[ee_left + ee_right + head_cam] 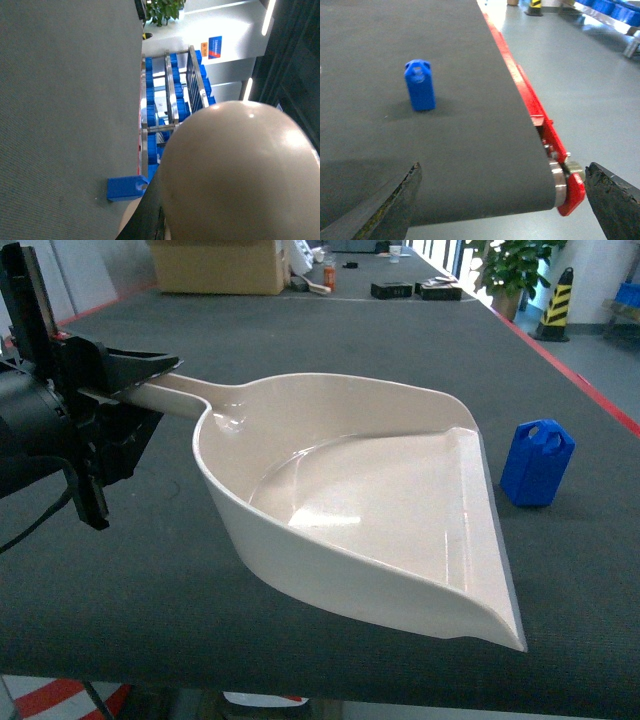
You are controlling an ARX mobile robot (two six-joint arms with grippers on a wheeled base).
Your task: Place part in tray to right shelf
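A cream scoop-shaped tray [380, 500] sits over the dark table, nothing inside it. My left gripper [140, 380] is shut on its handle at the left. The tray's rounded underside [235, 175] fills the lower right of the left wrist view. The part, a small blue canister [537, 462], stands upright on the table just right of the tray's open lip, apart from it. It also shows beside the tray [125, 188] and far ahead to the left [420, 85] of my right gripper [502, 172], which is open and empty near the table's corner. The right gripper is out of the head view.
The table's red right edge [530, 105] ends at a corner with bare floor beyond. A metal shelf rack with blue bins [172, 100] stands past that edge. At the far end are a cardboard box [220, 265], a plant [510, 265] and a striped bollard [557, 302].
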